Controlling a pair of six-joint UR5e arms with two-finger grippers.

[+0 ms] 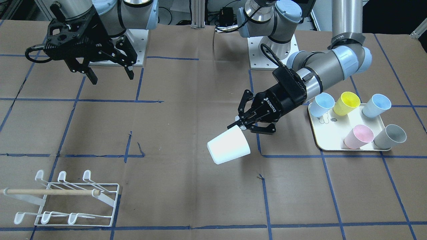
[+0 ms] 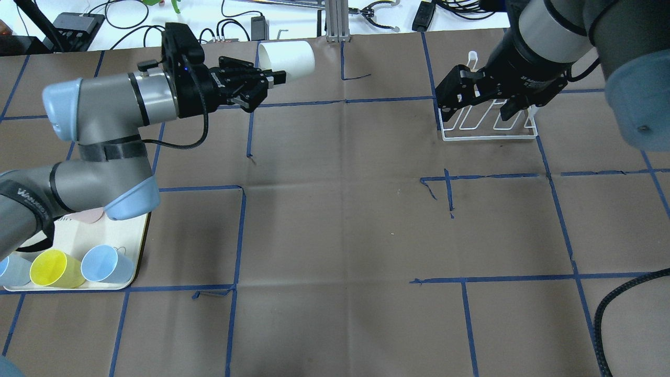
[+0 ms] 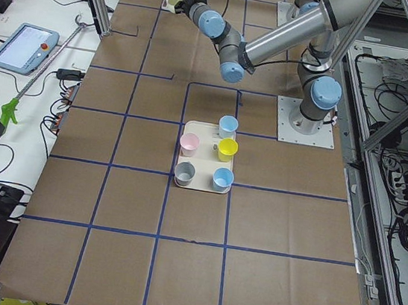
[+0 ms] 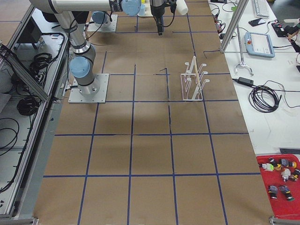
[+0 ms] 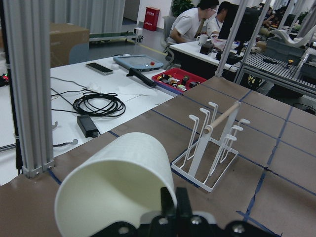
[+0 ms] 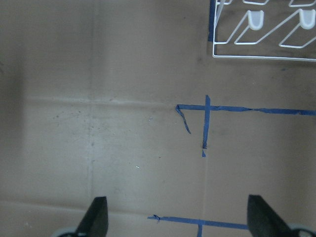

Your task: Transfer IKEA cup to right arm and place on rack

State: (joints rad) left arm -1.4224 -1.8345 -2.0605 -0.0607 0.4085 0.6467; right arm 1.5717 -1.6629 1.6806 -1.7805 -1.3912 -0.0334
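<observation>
So: left hand [image 1: 241,126] is clamped on the rim wall of the white cup [image 1: 228,146]. The cup lies sideways in the air over the table [image 1: 186,193], centre of the front view. Right hand [image 1: 111,77] hangs upper left in that view, fingers spread wide, holding nothing, well apart from the cup. Rack [image 1: 106,200] sits lower left, no cup on it.

Risks, my read:
- Grip is a thin pinch at the rim only, so the cup can pivot or slip if the arm swings fast.
- Right hand needs the cup's free end. If it closes near the left fingers, they clash.
- If left lets go before right has a firm hold, the cup drops to the table.
- Bad cup angle after handover means the mouth misses a hook and shoves the light rack.

Counts:
- Cups: one white cup in hand. Five on the tray [image 1: 330,133], right side: two blue cups [image 1: 324,104], one yellow cup [image 1: 347,103], one pink cup [image 1: 358,136], one grey cup [image 1: 389,136].
- Rack: one, with six hooks [image 1: 61,175] in two rows of three, and one dowel [image 1: 50,192].
</observation>
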